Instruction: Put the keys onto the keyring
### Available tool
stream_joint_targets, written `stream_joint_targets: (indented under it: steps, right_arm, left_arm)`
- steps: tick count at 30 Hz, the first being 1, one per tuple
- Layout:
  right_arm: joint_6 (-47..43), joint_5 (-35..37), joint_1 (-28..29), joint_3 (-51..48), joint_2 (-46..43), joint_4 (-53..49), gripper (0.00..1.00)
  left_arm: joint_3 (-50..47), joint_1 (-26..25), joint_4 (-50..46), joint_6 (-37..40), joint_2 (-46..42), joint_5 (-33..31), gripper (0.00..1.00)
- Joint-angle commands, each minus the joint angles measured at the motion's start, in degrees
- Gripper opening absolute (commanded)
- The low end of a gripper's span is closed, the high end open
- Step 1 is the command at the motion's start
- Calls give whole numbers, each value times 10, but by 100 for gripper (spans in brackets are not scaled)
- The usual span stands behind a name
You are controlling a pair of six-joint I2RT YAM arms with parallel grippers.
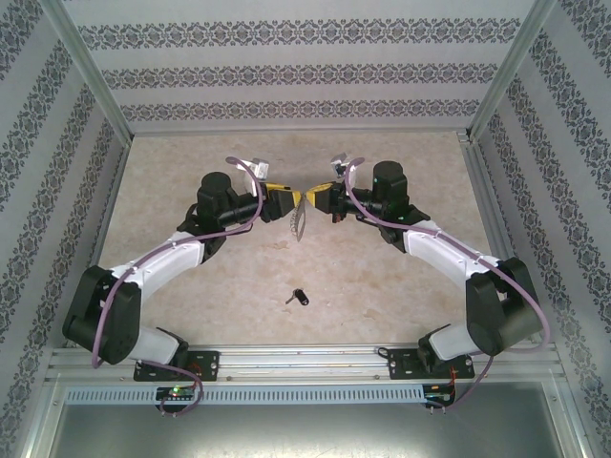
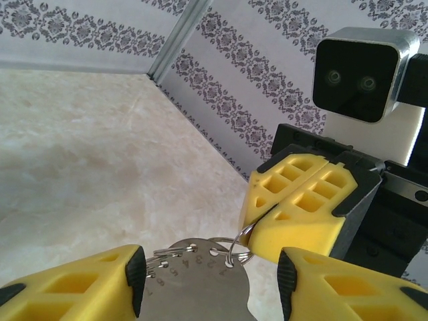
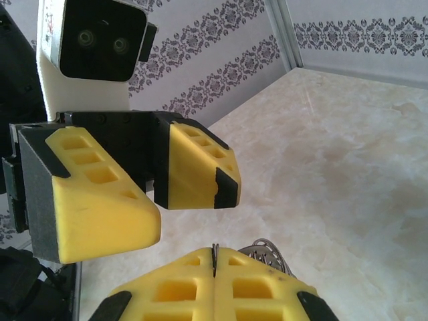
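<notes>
- My right gripper (image 1: 311, 198) is pressed shut, its yellow fingers (image 2: 301, 207) pinching a thin wire ring of the keyring (image 1: 298, 222), which hangs off the table (image 1: 401, 296).
- My left gripper (image 1: 288, 205) comes in from 9 o'clock to face the right one nose to nose above the middle of the table.
- My left jaws stand partly apart, one on either side of the keyring's flat, digit-stamped plate. From my left wrist, one pad (image 2: 137, 271) sits just beside the plate's edge. There is a clear gap on the other side, so I am not clamping it.
- From my left wrist, the right gripper sits at 2 o'clock of the plate, holding the ring where it loops out.
- From my right wrist, a bit of the keyring's chain peeks out at 2 o'clock of my closed fingertips.
- The key (image 1: 299, 297) lies alone on the table at 6 o'clock of the keyring, well apart from both grippers, towards my bases.
</notes>
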Motion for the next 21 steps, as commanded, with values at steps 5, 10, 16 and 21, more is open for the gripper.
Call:
stream_joint_targets:
  steps: [5,10,16,21]
  right_arm:
    - [12,-24,-3,-3,-10,33,0]
    - [15,-25,-2,3,-4,36,0]
    - [18,-24,0,10,4,39,0]
    - [21,-23,0,12,8,42,0]
  left_arm:
    - [23,-7,73,-40,25,42,50]
    - [23,-10,92,-51,33,56,45]
    - [18,-16,119,-61,39,73,41]
    - [16,-20,135,-72,49,84,37]
